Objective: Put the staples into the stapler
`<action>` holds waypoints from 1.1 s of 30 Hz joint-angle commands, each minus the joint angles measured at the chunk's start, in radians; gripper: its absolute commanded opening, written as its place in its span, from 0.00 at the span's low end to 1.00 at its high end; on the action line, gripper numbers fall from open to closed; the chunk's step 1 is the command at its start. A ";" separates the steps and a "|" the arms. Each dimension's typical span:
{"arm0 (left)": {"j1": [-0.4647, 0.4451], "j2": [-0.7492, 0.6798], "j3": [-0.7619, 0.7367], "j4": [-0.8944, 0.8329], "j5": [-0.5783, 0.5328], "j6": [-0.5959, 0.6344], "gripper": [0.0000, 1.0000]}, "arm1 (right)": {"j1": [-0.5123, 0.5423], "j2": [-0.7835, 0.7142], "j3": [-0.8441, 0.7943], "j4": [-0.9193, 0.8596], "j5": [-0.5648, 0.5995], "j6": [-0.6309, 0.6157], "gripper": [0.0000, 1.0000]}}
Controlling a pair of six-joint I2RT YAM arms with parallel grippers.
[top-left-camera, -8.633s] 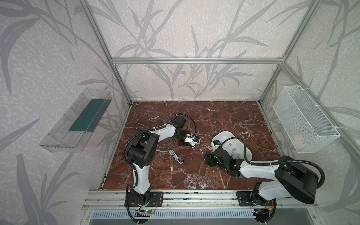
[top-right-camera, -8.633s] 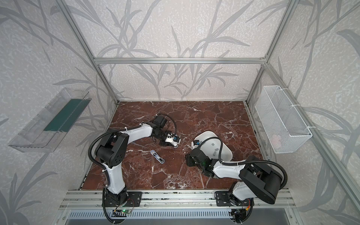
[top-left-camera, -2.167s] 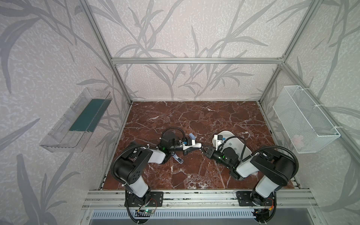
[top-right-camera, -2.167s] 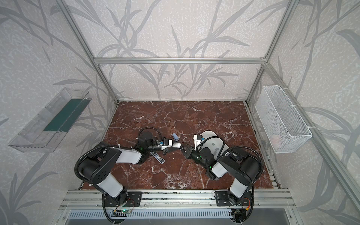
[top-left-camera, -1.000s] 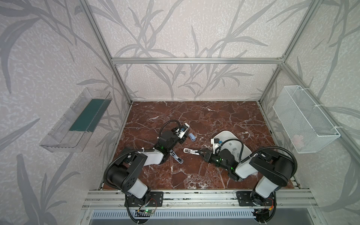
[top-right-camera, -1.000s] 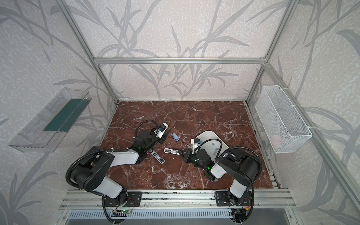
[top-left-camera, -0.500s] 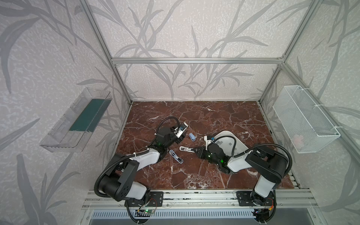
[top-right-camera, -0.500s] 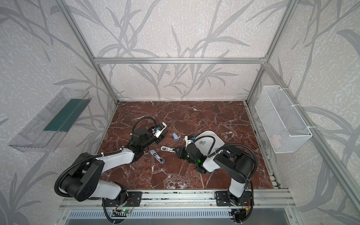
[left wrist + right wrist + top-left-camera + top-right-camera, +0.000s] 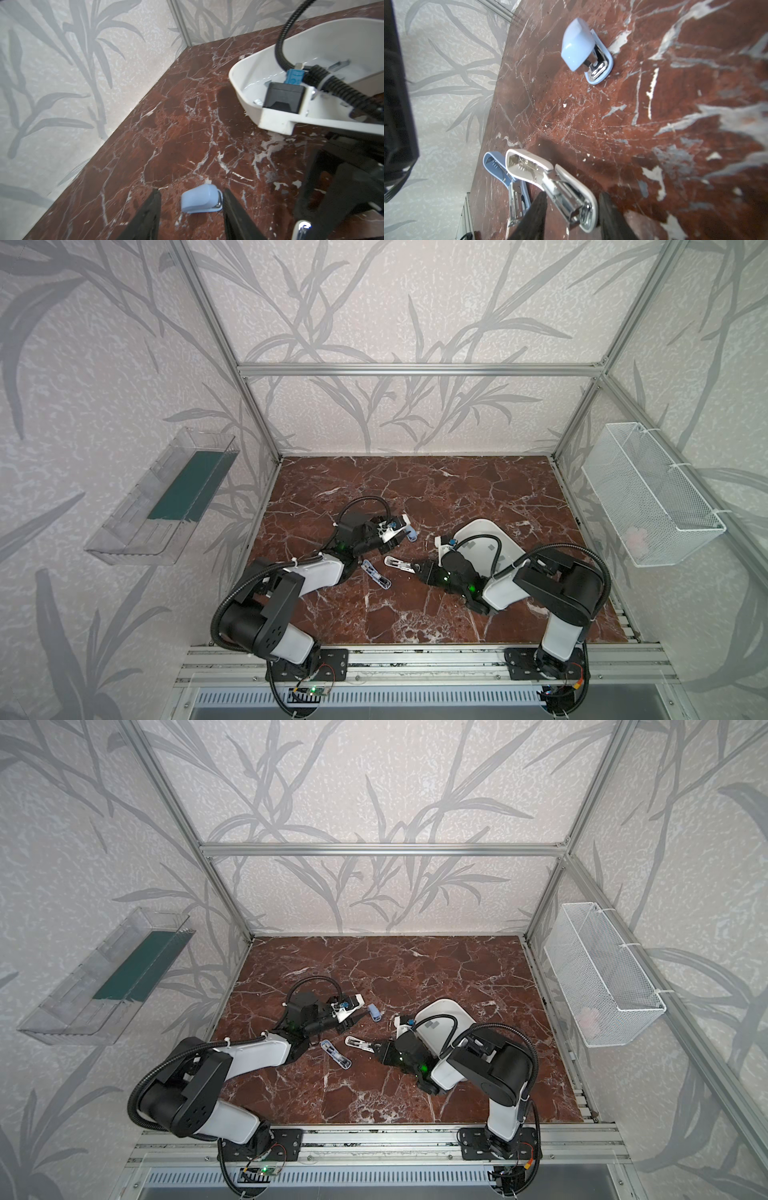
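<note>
— In the white tray [image 9: 482, 526], at three o'clock from the middle of the table [image 9: 415, 489] in both top views, lie the staples [image 9: 258, 102]: a few small grey strips, loose on its floor.
— And the staplers?
— All outside it. A small pale-blue stapler [image 9: 199, 199], closed, sits on the marble at nine o'clock from the tray. A white stapler [image 9: 550, 182], hinged wide, lies at eight o'clock from the tray. A blue stapler [image 9: 508, 180], also folded back, is just beside that one.
— The claws?
— The left gripper [image 9: 191, 191] has its jaws spread in the air near the small one, gripping nothing. The right gripper [image 9: 572, 194] straddles the white stapler's front end, jaws parted, and that stapler rests on the marble.
— Farther out?
— A wire basket [image 9: 648, 497] hangs on the wall at three o'clock, and a clear bin [image 9: 162, 506] at nine.
</note>
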 commanded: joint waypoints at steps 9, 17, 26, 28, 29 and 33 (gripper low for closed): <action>0.010 0.072 0.184 -0.417 0.037 0.210 0.50 | 0.004 -0.258 -0.003 -0.262 0.065 -0.178 0.54; 0.015 0.154 0.416 -0.730 -0.046 0.282 0.53 | -0.016 -0.348 0.036 -0.397 0.183 -0.366 0.54; 0.052 0.233 0.705 -1.262 -0.067 0.710 0.51 | -0.055 -0.458 0.023 -0.425 0.076 -0.624 0.59; 0.069 0.246 0.712 -1.298 -0.069 0.761 0.52 | -0.059 -0.501 0.002 -0.446 0.064 -0.650 0.60; 0.074 0.255 0.706 -1.285 -0.078 0.785 0.52 | -0.059 -0.514 -0.006 -0.459 0.061 -0.661 0.61; 0.075 0.324 0.751 -1.280 -0.057 0.851 0.54 | -0.069 -0.505 -0.026 -0.418 0.004 -0.705 0.62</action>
